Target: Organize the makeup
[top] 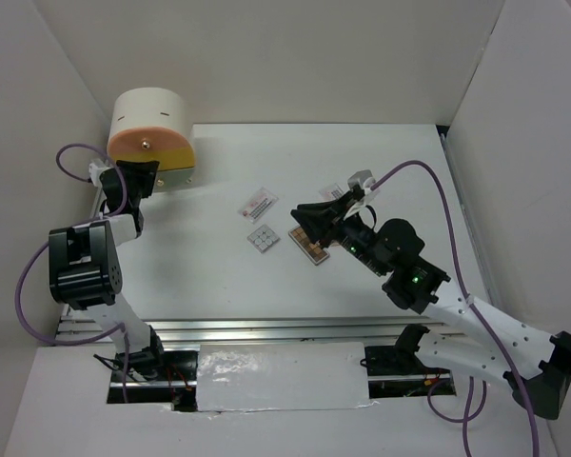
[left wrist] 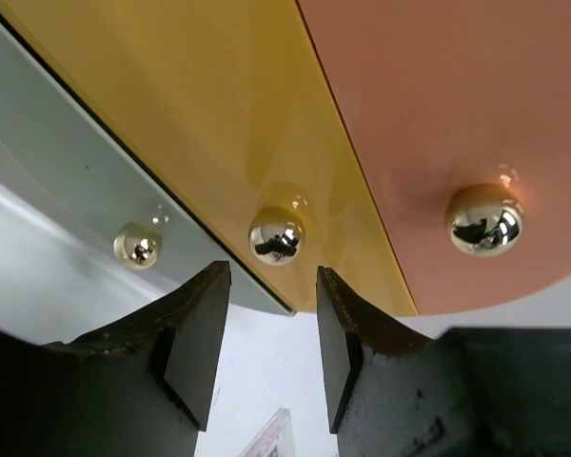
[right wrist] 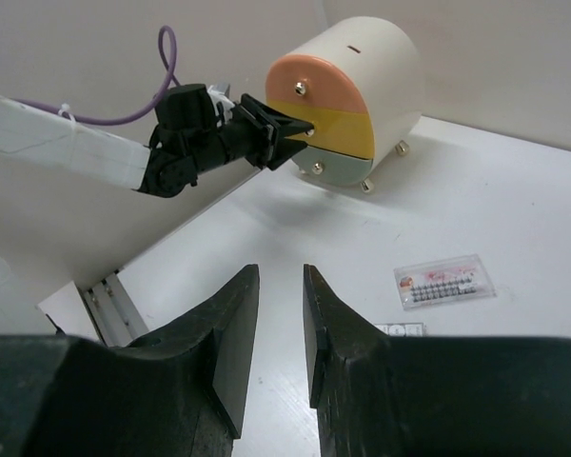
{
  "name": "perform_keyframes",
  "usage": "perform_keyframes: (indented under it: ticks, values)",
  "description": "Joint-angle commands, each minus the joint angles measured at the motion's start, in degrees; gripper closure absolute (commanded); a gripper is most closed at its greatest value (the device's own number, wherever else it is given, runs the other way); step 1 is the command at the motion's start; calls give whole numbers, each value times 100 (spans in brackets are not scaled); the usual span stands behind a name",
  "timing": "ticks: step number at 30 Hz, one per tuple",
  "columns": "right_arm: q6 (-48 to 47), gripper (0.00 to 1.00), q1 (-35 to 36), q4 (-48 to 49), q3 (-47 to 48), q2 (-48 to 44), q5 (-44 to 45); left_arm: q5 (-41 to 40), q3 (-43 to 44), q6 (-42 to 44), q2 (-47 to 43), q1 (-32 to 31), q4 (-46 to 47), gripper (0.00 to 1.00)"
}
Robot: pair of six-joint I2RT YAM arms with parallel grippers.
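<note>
A white printed sachet (top: 259,204), a white square palette (top: 264,239) and a brown palette (top: 307,245) lie on the table's middle. The sachet (right wrist: 443,281) and the palette's edge (right wrist: 400,329) also show in the right wrist view. My left gripper (top: 138,177) is open and empty at the front of the drawer box (top: 152,129). In the left wrist view my left gripper (left wrist: 271,314) has its jaws just short of the yellow drawer's gold knob (left wrist: 278,235), not touching it. My right gripper (top: 300,215) is open and empty, high above the table; it also shows in the right wrist view (right wrist: 281,314).
The box has a pink drawer (left wrist: 457,114), a yellow drawer (left wrist: 200,105) and a grey drawer (left wrist: 67,152), each with a gold knob. White walls close the table at the back and both sides. A metal rail (top: 266,331) runs along the near edge.
</note>
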Motion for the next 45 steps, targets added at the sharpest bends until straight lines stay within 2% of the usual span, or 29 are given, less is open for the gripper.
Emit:
perform_keyframes:
  ticks: [1, 8, 15, 17, 23, 32, 40, 44, 45]
  values:
    - [-90, 67, -23, 270, 90, 75, -22, 62, 155, 66, 91, 98, 646, 47]
    - [-99, 67, -32, 296, 143, 198, -92, 150, 392, 83, 469, 151, 734, 49]
    - [-99, 67, -32, 296, 205, 321, -118, 247, 384, 92, 557, 204, 953, 64]
    - [-90, 67, -32, 270, 240, 356, -144, 264, 296, 66, 478, 204, 989, 69]
    - [-64, 67, -32, 279, 222, 304, -179, 194, -152, 66, -84, 213, 926, 76]
    - [-3, 67, -32, 270, 143, 119, -276, 141, -1127, 92, -910, 230, 1006, 75]
    - [76, 67, -32, 226, 91, -57, -276, -17, -1962, 136, -1929, 230, 709, 74]
    - [129, 66, -32, 217, 64, -127, -443, -148, -2060, 267, -2308, 230, 322, 67]
    - [138, 66, -32, 217, 64, -136, -452, -157, -2077, 285, -2343, 230, 286, 62]
